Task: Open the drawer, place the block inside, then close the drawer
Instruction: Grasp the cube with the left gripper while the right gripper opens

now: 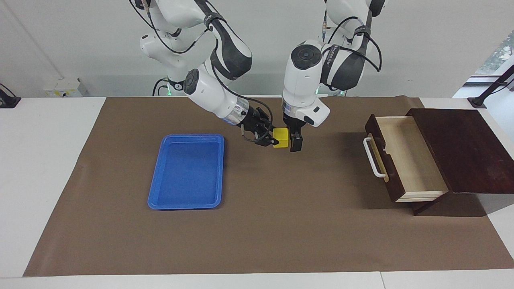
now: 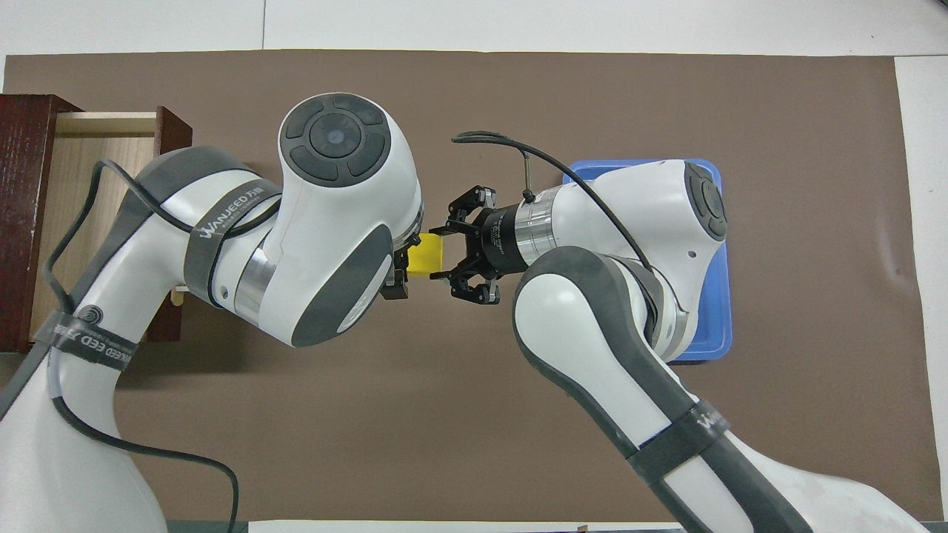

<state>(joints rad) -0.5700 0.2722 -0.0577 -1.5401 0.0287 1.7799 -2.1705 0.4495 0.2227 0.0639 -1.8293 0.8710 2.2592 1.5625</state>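
**A:** The right gripper (image 1: 274, 141) pinches the small bright yellow cube (image 1: 281, 137), lifted above the brown mat (image 1: 257, 224) mid-table, between the flat blue plastic tray (image 1: 185, 171) and the dark reddish-brown wooden drawer (image 1: 405, 158), which stands open at the left arm's end.

**B:** The left gripper (image 1: 296, 143), fingers spread, hangs touching or just beside it. For a clean handover I'd close squarely on the free flat faces before the right lets go.

**A:** Smooth, hard-looking cube with sharp edges; it may slip if pinched off-centre. The drawer's pale interior looks roomy.
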